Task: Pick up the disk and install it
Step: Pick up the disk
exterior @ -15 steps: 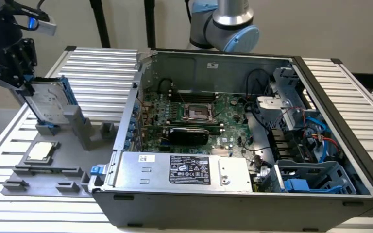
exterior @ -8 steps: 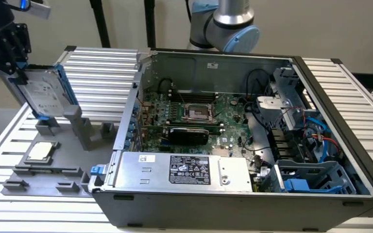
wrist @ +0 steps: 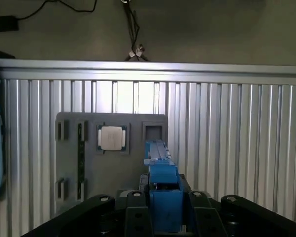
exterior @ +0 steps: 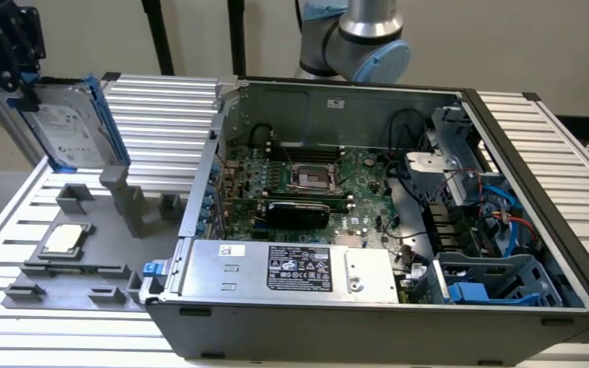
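Nearest the wrist camera: the hand (wrist: 163, 217), black, clamped on either side of a bright blue rail of the disk (wrist: 159, 163). The disk is edge-on here, its rail running away from the lens above a grey fixture plate (wrist: 89, 177). A small square silver chip (wrist: 112, 138) sits in a pocket of that plate, apart from the disk.

Exterior view, starting from its left. The hand (exterior: 24, 77) is at the upper corner, gripping the disk (exterior: 70, 126) by its upper end. The disk hangs on edge, slightly tilted, broad face toward the camera. It is flat silver-grey metal with a white label over much of the face, print too small to read. Bright blue plastic rails run along both long sides. Its lower end is above the plate's upright posts and looks clear of them. The plate lies flat on the ribbed aluminium table (exterior: 162, 100), with the chip in its pocket near the plate's left edge.

To the right of the plate is a dark grey computer case (exterior: 376, 330), lying on the table with its open side up. Inside the near wall is a silver power supply (exterior: 223, 268) with a black label. Beyond that is a green motherboard (exterior: 361, 172) with a processor socket. The robot arm (exterior: 361, 38), grey with a light-blue joint cap, rises behind the case. At the case's near right corner is a blue plastic cage (exterior: 499, 280), well apart from the disk.
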`<state>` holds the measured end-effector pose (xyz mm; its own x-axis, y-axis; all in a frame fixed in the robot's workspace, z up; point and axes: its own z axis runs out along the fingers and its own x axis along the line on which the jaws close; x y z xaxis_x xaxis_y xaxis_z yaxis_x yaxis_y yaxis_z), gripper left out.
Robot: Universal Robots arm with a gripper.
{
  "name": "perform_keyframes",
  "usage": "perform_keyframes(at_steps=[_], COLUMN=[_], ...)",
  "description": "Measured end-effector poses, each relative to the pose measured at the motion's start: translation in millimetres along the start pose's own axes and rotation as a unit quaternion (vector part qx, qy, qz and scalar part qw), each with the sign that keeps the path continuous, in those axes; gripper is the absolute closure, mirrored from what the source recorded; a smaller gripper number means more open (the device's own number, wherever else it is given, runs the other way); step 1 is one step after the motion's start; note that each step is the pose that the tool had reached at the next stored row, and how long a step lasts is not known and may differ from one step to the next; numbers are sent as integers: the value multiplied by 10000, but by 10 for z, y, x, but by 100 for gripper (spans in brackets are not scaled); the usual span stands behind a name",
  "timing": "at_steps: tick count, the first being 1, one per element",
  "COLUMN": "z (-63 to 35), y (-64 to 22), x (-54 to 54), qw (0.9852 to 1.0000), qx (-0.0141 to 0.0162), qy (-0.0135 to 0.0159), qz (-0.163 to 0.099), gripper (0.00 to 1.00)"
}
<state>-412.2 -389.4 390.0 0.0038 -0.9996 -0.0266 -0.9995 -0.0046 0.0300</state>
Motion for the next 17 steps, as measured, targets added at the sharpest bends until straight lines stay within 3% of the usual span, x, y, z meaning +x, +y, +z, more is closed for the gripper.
perform_keyframes(at_steps=[9,17], z=[-421,-800], y=[-383,-734], x=[16,93], qw=[10000,10000], qx=[-20,-54], qy=[-22,-24], qz=[-7,-5], gripper=[67,67])
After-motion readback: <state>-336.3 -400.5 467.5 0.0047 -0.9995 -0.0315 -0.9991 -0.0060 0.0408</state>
